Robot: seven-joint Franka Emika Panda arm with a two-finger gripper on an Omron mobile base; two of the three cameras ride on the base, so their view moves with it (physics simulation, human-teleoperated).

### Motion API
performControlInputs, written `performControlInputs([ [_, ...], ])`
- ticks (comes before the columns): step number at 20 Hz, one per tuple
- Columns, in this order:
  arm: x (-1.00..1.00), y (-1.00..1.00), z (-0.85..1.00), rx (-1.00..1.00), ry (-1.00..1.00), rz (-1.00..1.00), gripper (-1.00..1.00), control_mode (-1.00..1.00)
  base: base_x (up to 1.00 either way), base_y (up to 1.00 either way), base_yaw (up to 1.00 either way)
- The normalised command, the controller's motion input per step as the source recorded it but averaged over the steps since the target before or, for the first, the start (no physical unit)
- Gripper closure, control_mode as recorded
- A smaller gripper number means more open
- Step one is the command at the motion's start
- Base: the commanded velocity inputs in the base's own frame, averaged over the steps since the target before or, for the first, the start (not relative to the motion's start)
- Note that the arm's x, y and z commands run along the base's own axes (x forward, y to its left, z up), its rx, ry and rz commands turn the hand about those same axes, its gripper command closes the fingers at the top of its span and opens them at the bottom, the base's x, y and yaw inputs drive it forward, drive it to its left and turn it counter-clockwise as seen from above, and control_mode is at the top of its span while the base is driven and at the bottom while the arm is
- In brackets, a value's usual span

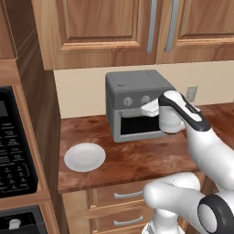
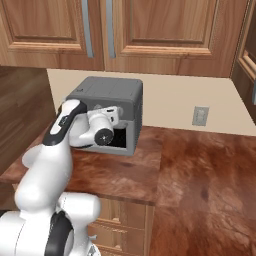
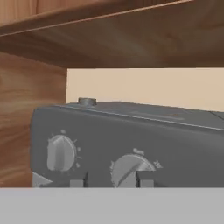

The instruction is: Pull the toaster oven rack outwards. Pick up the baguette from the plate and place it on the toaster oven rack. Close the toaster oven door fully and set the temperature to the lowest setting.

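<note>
Parted jaws [image 3: 110, 179] astride a toaster oven [image 1: 132, 87] knob [image 3: 129, 171], wood counter [image 2: 200, 170] and cabinets [image 1: 100, 27] around.

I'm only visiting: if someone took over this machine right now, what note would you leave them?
Gripper: tips apart, either side of the middle knob, nothing held.
Toaster oven: on the counter, door looks shut.
Plate: bare, left of the oven.
Baguette and rack can't be seen.
Done: bread seemingly loaded, door closed.
Left: I cannot tell whether the temperature is at lowest; check it.
</note>
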Motion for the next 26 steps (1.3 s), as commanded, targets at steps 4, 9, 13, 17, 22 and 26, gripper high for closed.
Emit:
performControlInputs([
  [4,-0.16,-0.01,0.01,0.21,0.01,-0.15,-1.00,-1.00,0.00,0.00,0.00],
  [9,-0.19,0.02,0.00,0.24,0.09,-0.10,-1.00,-1.00,0.00,0.00,0.00],
  [13,0.00,0.05,0.01,0.17,0.11,-0.02,-1.00,-1.00,0.00,0.00,0.00],
  [17,0.00,0.00,0.00,0.15,0.10,0.00,-1.00,-1.00,0.00,0.00,0.00],
  [22,0.00,0.00,0.00,0.01,0.00,0.00,-1.00,-1.00,0.00,0.00,0.00],
  [26,0.00,0.00,0.00,0.00,0.00,0.00,-1.00,-1.00,0.00,0.00,0.00],
])
